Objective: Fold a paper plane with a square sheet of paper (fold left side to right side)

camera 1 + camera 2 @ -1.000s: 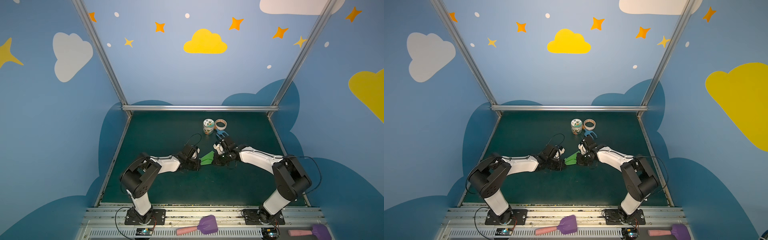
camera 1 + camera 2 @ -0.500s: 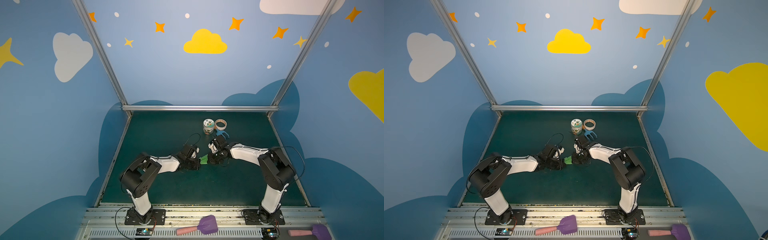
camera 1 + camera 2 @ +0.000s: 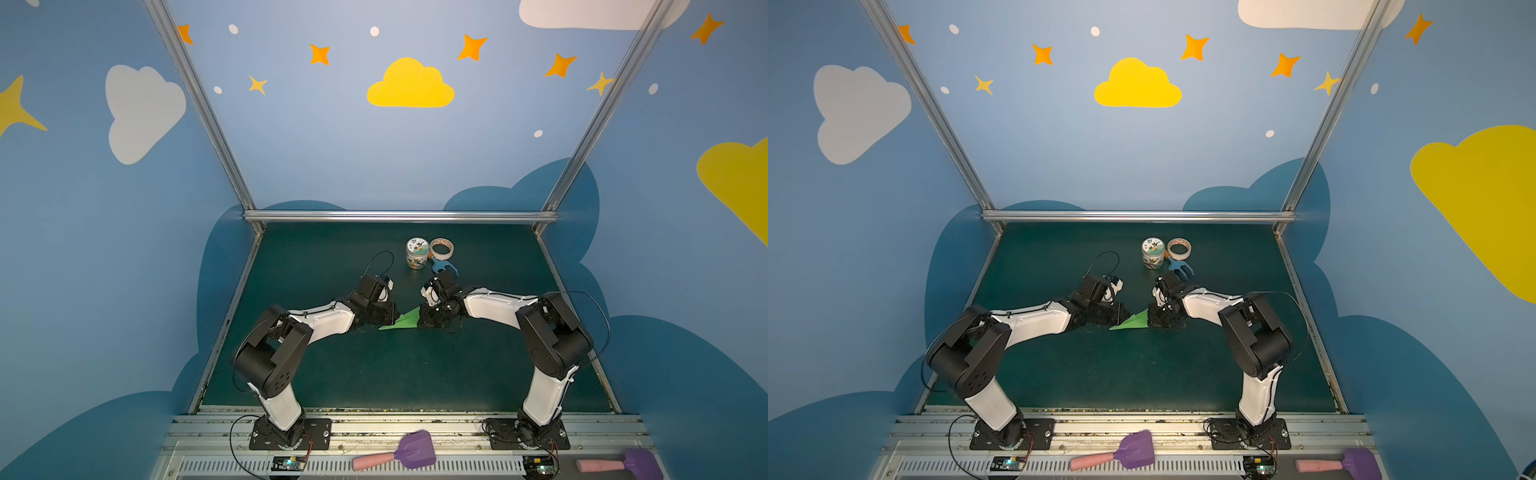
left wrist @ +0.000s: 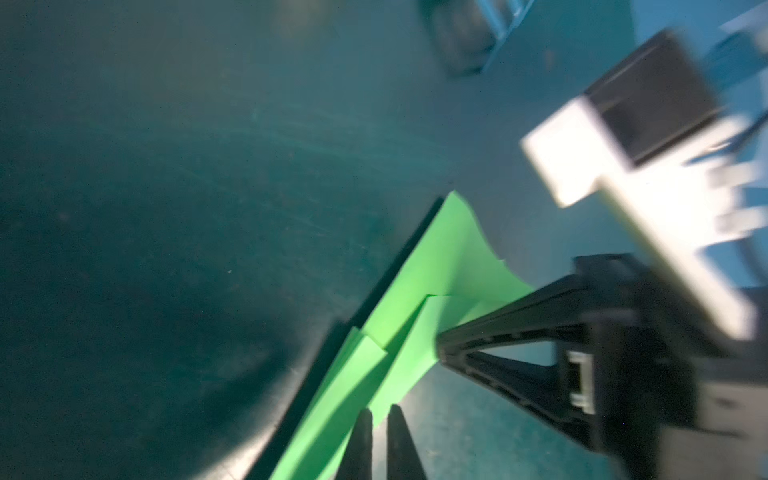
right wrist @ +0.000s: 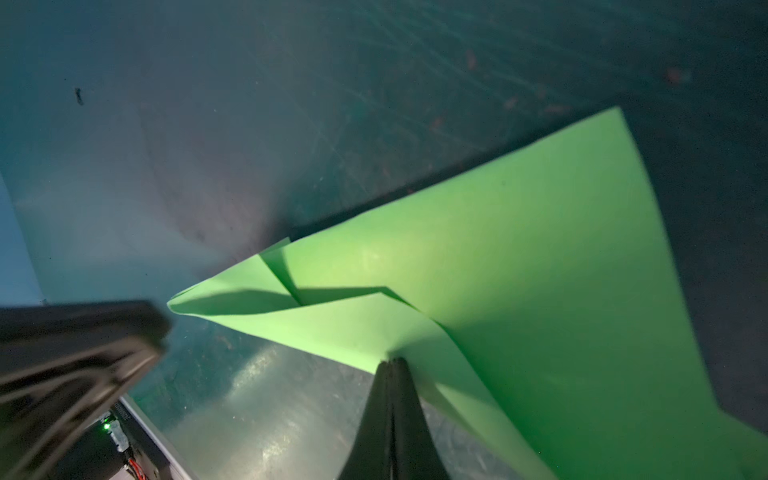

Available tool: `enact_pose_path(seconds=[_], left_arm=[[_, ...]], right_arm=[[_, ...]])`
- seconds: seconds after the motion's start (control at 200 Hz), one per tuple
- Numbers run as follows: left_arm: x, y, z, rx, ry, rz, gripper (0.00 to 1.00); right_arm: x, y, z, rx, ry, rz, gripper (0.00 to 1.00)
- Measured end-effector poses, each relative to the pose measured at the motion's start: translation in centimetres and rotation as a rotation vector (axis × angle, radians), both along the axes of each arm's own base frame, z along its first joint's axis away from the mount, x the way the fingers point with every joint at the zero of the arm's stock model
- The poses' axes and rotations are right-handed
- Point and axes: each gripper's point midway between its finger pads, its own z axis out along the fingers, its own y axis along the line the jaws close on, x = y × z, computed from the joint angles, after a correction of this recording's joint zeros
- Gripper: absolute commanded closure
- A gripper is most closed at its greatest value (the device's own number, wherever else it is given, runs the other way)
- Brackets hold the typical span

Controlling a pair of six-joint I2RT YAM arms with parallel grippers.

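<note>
Shaping wings at mid-frame, my right gripper [image 5: 390,365] pinches the paper plane [image 3: 405,321], my left gripper [image 4: 379,412] stands barely parted; next likely needs a fresh left grasp.

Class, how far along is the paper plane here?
Done: the plane is a creased dart with layered flaps. In hand: right gripper pinches one edge shut; left gripper sits slightly open at the other end. Left: probably release, perhaps tidying the loose flaps.
</note>
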Motion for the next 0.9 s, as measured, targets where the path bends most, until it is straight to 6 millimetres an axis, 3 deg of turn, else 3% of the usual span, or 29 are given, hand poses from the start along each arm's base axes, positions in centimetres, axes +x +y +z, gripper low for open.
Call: enact_pose_path(seconds=[0.13, 0.345, 0.616, 0.746, 0.896], left_arm=[[-0.4, 0.5, -1.6, 0.027, 0.043, 0.004, 0.75], [-1.8, 0.9, -2.1, -0.005, 0.064, 0.008, 0.79], [-7.5, 1.1, -2.3, -0.068, 0.119, 0.007, 0.84], [-10.0, 0.3, -0.6, -0.100, 0.110, -0.014, 0.75], [-9.0, 0.6, 2.9, -0.139, 0.014, 0.053, 0.71]], right_arm=[[-0.1, 0.0, 0.1, 0.006, -0.008, 0.017, 1.00], [-0.4, -0.5, 0.5, 0.006, -0.021, 0.038, 0.97], [-0.6, -2.6, 3.1, 0.032, -0.066, 0.007, 0.97], [-1.1, -3.0, 3.7, 0.044, -0.072, 0.001, 0.97], [-3.2, -2.7, 3.3, 0.050, -0.042, 0.017, 0.99]])
